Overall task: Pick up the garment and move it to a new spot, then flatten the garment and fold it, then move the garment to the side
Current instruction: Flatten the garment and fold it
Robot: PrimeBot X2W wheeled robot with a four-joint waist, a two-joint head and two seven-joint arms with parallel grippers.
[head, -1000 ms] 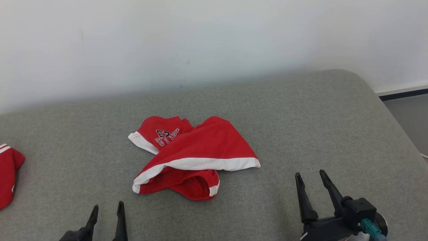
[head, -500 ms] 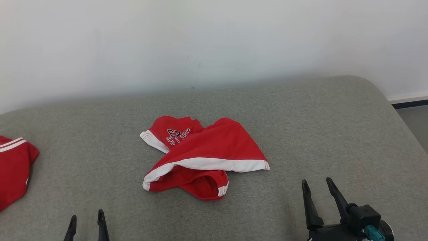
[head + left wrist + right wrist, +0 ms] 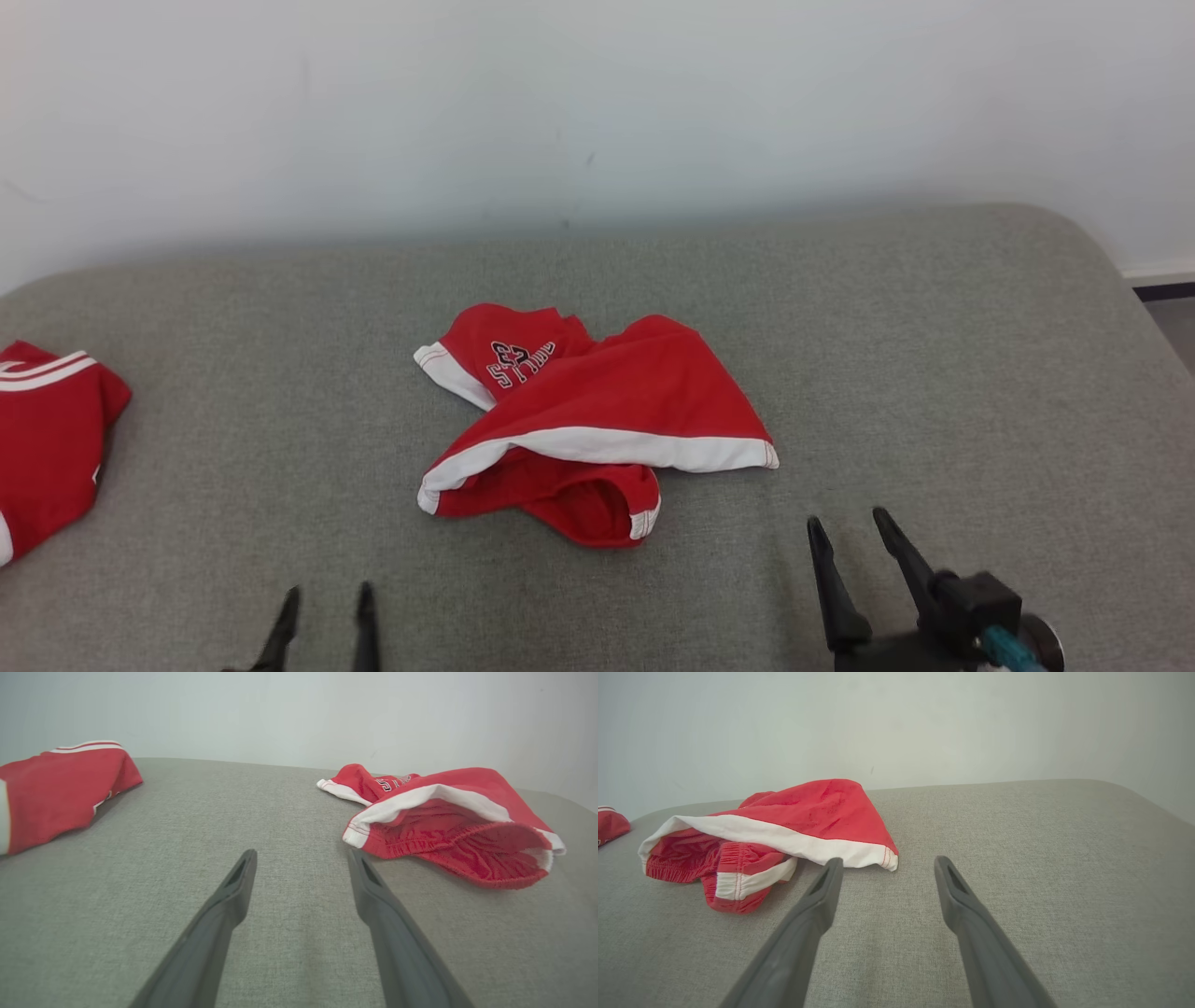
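A: Note the drift of the whole head view since a second ago: camera swing, not cloth. Note too the left gripper (image 3: 329, 590) and right gripper (image 3: 845, 516), the latter drawn nearer the crumpled red shorts with white trim (image 3: 607, 401).

B: Jaws?

A: Spread wide on both, gripping nothing.

B: And the shorts?

A: Heaped near the middle of the grey woven cushion (image 3: 934, 355), untouched. Judging by that, no pick-up yet, so moving, flattening, folding and setting aside are all left to do.

B: Anything from the wrists beyond the head view?

A: From the left wrist, straight into the open elastic waistband, gathered inside showing. From the right wrist, the white-hemmed corner near one fingertip. From the head, the black lettering seen plainly from above, plus a second red garment (image 3: 47, 439) at the cushion's left edge.
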